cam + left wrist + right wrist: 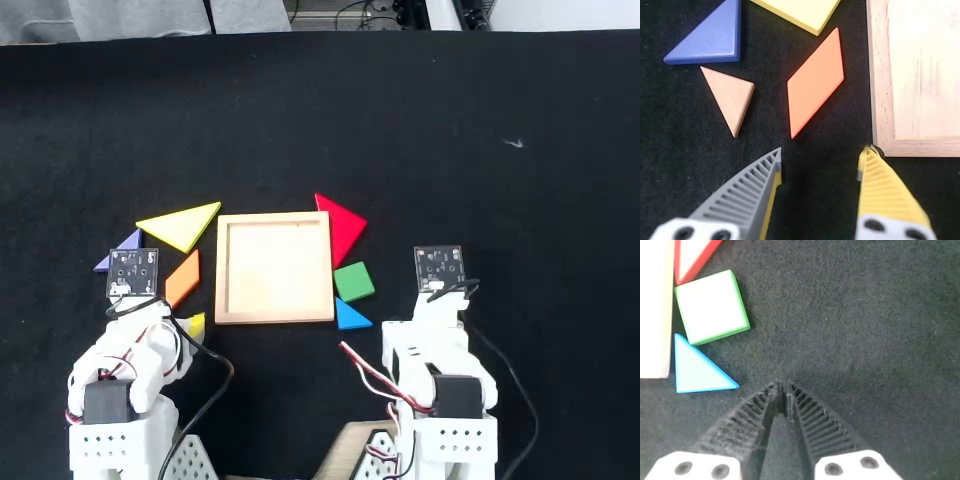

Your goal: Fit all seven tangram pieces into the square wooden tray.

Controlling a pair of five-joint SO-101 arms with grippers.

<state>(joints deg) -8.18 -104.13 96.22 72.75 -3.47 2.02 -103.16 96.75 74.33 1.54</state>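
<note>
Hovering spread-jawed beside orange parallelogram [816, 82], left gripper [823, 150] looks poised for pickup; right gripper [784, 386] pinched closed, empty; wooden tray [222, 270] centre-frame unfilled.

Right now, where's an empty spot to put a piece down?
The wooden tray is bare inside. The black cloth beyond its far edge and right of the green square is free. Crowded: tray's left side by the orange piece, right side by the red triangle.

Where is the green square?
In the high view, the green square lies right of the wooden tray, between the red triangle and the light blue triangle.
</note>
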